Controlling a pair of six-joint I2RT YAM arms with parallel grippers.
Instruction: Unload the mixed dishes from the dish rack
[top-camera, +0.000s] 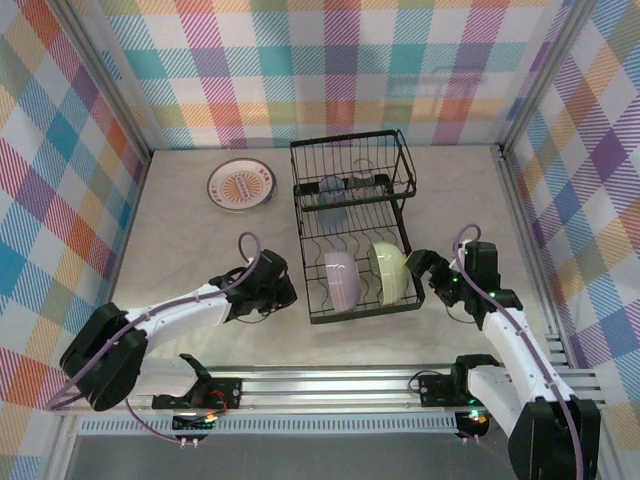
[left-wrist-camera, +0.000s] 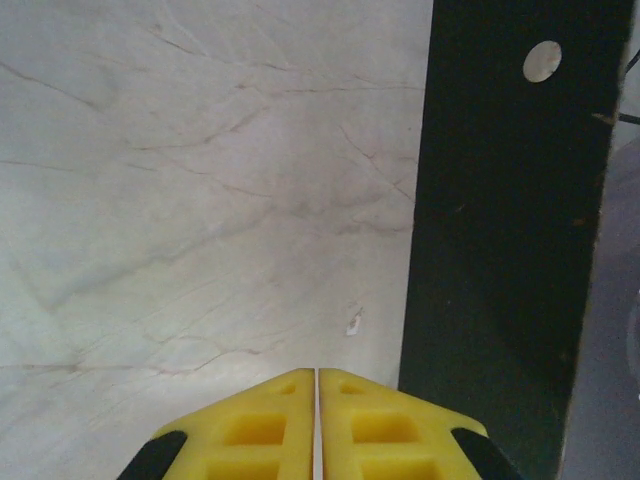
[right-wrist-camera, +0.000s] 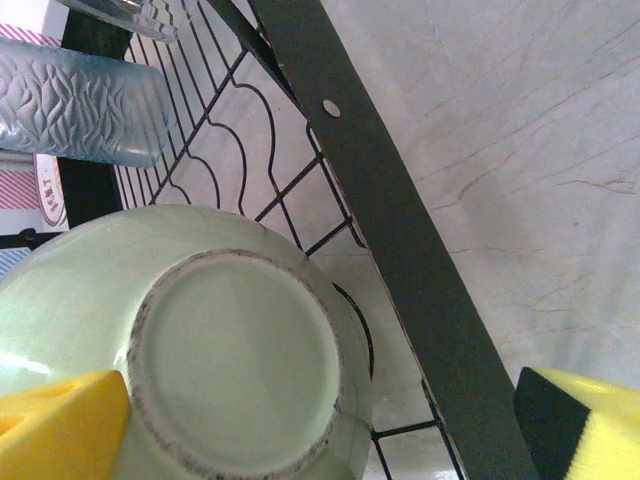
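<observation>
The black wire dish rack (top-camera: 350, 225) stands mid-table. In its lower tray a lavender bowl (top-camera: 341, 278) and a pale green bowl (top-camera: 388, 270) stand on edge. A clear bluish glass tumbler (top-camera: 335, 190) lies higher up in the rack. The white plate with orange sunburst (top-camera: 240, 184) lies flat on the table to the rack's left. My right gripper (top-camera: 418, 262) is open at the rack's right side. Its yellow fingers (right-wrist-camera: 60, 425) straddle the green bowl's base (right-wrist-camera: 235, 350) and the rack rail (right-wrist-camera: 400, 230). My left gripper (left-wrist-camera: 316, 372) is shut on nothing, low over the table beside the rack's left frame (left-wrist-camera: 510, 250).
Checked walls close the table in on three sides. Bare marble tabletop (top-camera: 190, 250) lies left of the rack and in front of the plate. A narrower strip of table (top-camera: 470, 200) runs between the rack and the right wall.
</observation>
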